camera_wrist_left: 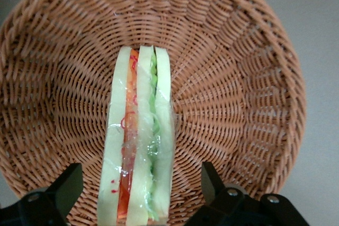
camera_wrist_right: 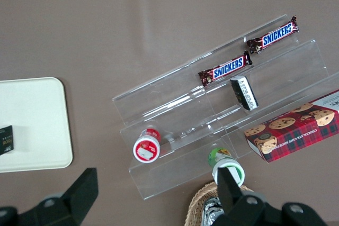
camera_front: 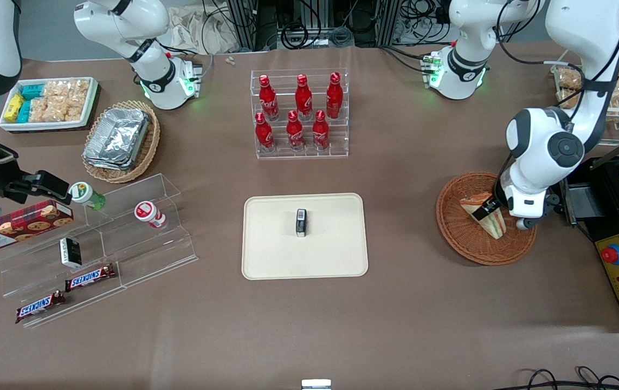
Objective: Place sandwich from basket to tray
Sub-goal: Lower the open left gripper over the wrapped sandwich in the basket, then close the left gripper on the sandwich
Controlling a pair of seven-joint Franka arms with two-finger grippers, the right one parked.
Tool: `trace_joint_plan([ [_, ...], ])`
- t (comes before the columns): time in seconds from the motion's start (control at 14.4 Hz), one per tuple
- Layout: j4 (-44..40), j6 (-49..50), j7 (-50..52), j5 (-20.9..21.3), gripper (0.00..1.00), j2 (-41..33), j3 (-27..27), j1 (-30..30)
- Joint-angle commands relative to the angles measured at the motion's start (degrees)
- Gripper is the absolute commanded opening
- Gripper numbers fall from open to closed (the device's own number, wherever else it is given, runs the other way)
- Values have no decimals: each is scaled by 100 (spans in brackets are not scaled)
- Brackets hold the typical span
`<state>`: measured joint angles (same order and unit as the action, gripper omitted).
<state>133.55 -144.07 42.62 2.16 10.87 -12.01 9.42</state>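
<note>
**Claw straddling sandwich in basket**

Sandwich [camera_wrist_left: 139, 141] stands on edge in the basket [camera_wrist_left: 254, 109]. Claw [camera_wrist_left: 139, 194] open, one finger each side, not yet touching. Close gently on the bread faces, lift straight, then carry to tray [camera_front: 266, 254].

- "SNICKERS": printed on two chocolate bars [camera_wrist_right: 224, 69] [camera_wrist_right: 271, 35] lying on the clear acrylic step display [camera_wrist_right: 222, 115].
- "WALKERS": partly legible on the tartan cookie box [camera_front: 17, 225].

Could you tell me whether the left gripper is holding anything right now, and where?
Nothing yet: the open gripper straddles the sandwich in the basket, fingers apart from it.
</note>
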Motion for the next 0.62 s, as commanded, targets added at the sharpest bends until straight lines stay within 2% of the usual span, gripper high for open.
trace_joint_plan([
  [0.0,250,-244,62,100,99,-50,-3,-11],
  [0.14,242,-262,62,101,99,20,6,-2],
  [0.21,242,-314,53,118,90,47,6,-2],
  [0.28,233,-332,45,127,59,56,6,-2],
  [0.35,198,-332,27,127,21,64,6,-11],
  [0.42,154,-332,96,127,0,99,6,-19],
  [0.55,101,-332,150,118,0,82,6,-20],
])
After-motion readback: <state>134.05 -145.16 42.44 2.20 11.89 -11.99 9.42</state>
